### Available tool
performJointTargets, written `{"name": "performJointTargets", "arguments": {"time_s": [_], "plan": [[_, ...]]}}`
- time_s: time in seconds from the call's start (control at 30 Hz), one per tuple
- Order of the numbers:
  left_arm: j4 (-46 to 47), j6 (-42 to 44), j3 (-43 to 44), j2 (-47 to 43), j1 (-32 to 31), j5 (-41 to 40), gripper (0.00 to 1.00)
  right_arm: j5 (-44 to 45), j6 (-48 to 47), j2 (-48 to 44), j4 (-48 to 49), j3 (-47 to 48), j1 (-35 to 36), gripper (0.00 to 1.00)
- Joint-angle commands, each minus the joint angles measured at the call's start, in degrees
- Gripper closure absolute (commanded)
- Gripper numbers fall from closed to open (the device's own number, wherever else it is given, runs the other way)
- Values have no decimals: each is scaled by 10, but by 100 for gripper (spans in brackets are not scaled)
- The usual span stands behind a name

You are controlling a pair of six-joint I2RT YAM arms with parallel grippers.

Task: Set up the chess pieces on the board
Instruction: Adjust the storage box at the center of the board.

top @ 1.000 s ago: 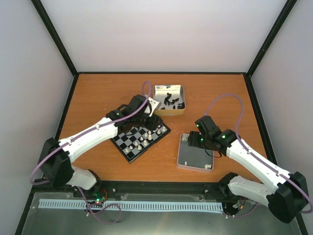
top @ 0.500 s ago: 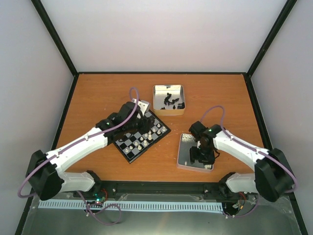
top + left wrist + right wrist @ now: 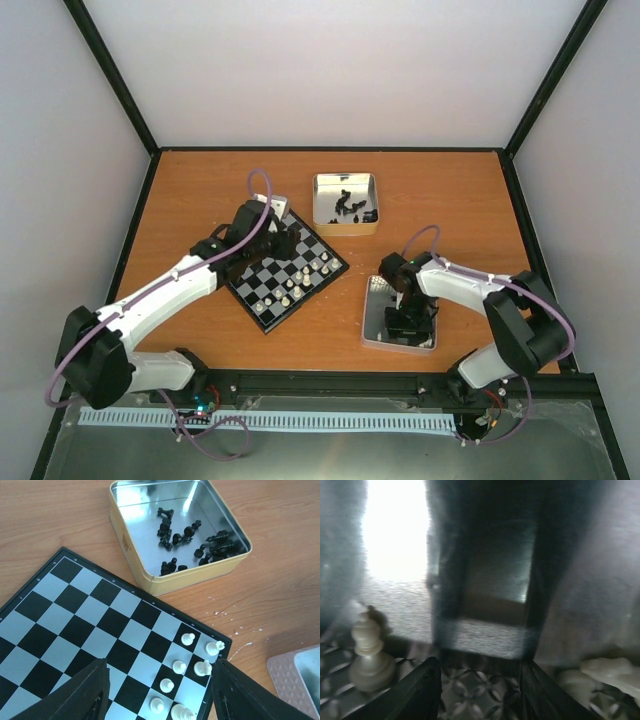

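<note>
The board (image 3: 262,290) lies left of centre, with several cream-white chess pieces (image 3: 308,270) along its right side. In the left wrist view these white pieces (image 3: 179,667) fill the board's (image 3: 85,610) near right corner. My left gripper (image 3: 157,692) hangs open above them with nothing held; from above the left gripper (image 3: 283,240) is over the board's far corner. My right gripper (image 3: 408,318) is down inside a silver tin (image 3: 375,325). In its own view the right gripper (image 3: 480,690) is open and empty, with a white bishop (image 3: 369,655) standing to its left and another white piece (image 3: 615,672) lying to its right.
A gold-walled tin (image 3: 346,228) with several black chessmen (image 3: 190,540) stands just beyond the board, close to its far corner. The silver tin's walls (image 3: 485,570) rise close around my right fingers. Black frame posts edge the table.
My left gripper has drawn back from the gold tin to over the board. My right gripper has moved down into the silver tin and its jaws have narrowed.
</note>
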Motion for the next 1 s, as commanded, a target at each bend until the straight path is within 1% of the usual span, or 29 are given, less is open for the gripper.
{"name": "performJointTargets", "arguments": {"time_s": [0.0, 0.07, 0.17, 0.23, 0.27, 0.3, 0.4, 0.47, 0.57, 0.77, 0.83, 0.9, 0.97], "plan": [[14, 10, 33, 25, 8, -10, 44, -54, -29, 30, 53, 16, 0, 56], [11, 13, 38, 31, 11, -11, 44, -65, -34, 39, 70, 24, 0, 57], [6, 14, 47, 40, 14, -14, 44, -85, -38, 55, 102, 36, 0, 63], [-1, 14, 55, 45, 14, -16, 44, -84, -34, 63, 128, 42, 0, 69], [-2, 15, 58, 48, 14, -16, 44, -78, -31, 67, 138, 45, 0, 71], [-3, 16, 60, 51, 14, -16, 44, -68, -29, 71, 146, 49, 0, 76], [-8, 16, 67, 57, 15, -19, 44, -25, -19, 81, 159, 61, 0, 87], [-11, 16, 71, 58, 14, -20, 44, 5, -13, 81, 162, 69, 0, 91], [-14, 17, 73, 60, 15, -20, 44, 41, -10, 73, 162, 78, -1, 94], [-16, 16, 72, 60, 15, -21, 44, 70, -5, 46, 161, 81, -2, 95], [-15, 15, 71, 58, 15, -21, 44, 81, -5, 29, 158, 78, -2, 93], [-13, 14, 70, 56, 16, -21, 44, 97, -9, 9, 154, 78, -2, 88], [-11, 14, 69, 55, 16, -14, 44, 113, -22, -6, 150, 89, -3, 78]]}}
